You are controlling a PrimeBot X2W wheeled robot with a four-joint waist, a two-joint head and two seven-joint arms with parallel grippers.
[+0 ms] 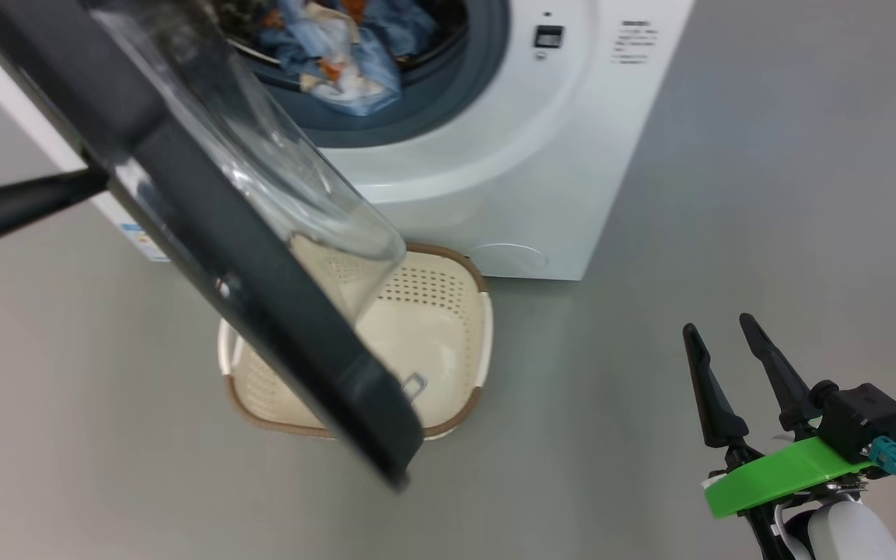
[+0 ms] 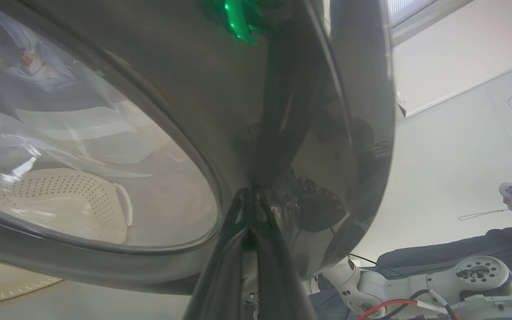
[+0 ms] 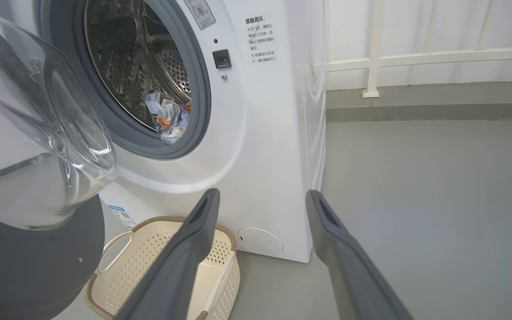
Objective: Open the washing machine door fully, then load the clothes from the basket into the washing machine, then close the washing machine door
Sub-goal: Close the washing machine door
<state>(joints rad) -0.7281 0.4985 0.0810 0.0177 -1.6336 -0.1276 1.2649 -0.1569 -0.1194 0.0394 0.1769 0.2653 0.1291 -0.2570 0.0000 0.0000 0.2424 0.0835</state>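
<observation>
The washing machine door stands swung out, its black ring and glass bowl over the basket. My left gripper is shut, its tips pressed against the door's glossy outer ring. The left gripper holds nothing. The clothes lie inside the drum of the washing machine, at the gasket's lower edge. No garment is in the cream basket. My right gripper hangs open and apart at the lower right, its fingers spread before the machine's front.
Grey floor stretches to the right of the machine. A white railing and wall stand behind it. A person's hand with a white controller shows at the far right of the left wrist view.
</observation>
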